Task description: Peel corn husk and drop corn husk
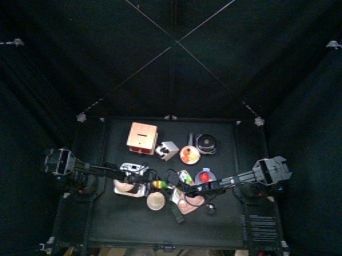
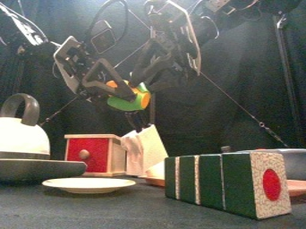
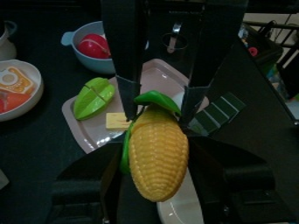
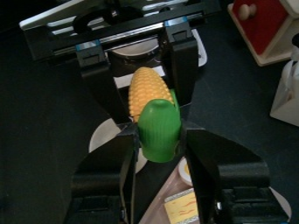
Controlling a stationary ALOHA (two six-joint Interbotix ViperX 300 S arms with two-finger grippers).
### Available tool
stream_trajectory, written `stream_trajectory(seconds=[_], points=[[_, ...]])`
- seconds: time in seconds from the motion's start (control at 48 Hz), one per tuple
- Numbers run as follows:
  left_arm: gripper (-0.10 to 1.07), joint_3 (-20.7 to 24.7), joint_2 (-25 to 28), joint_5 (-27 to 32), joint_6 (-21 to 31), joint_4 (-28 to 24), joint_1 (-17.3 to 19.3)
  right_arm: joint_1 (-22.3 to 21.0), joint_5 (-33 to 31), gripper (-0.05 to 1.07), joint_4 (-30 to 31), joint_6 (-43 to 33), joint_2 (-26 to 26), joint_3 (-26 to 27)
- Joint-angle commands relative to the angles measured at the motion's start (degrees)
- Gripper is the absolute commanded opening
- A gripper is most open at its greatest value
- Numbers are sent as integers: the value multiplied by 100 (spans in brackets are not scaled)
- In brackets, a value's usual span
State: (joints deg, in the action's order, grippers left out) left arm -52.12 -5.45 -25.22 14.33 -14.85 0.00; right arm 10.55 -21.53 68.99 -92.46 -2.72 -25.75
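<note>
Right gripper point(image 4: 158, 162) around corn husk point(image 4: 159, 131), cob point(image 3: 156, 159) (yellow) in left gripper point(image 3: 158, 166)

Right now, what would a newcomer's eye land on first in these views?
The yellow corn cob, held in the air between both sets of fingers above the table. A green husk caps its end by the right fingers, and a piece of green toy food lies on the pale tray below.

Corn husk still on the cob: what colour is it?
Green, on the yellow cob; the corn husk shows best in the right wrist view.
</note>
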Motion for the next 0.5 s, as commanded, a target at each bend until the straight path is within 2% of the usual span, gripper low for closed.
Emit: stream_trajectory(seconds=[0.0, 0.479], points=[[77, 105, -97, -53, -9, 26, 35, -9, 18, 60, 9, -9, 88, 158], [77, -18, -246, -53, -9, 9, 53, 26, -44, 59, 9, 18, 149, 105]])
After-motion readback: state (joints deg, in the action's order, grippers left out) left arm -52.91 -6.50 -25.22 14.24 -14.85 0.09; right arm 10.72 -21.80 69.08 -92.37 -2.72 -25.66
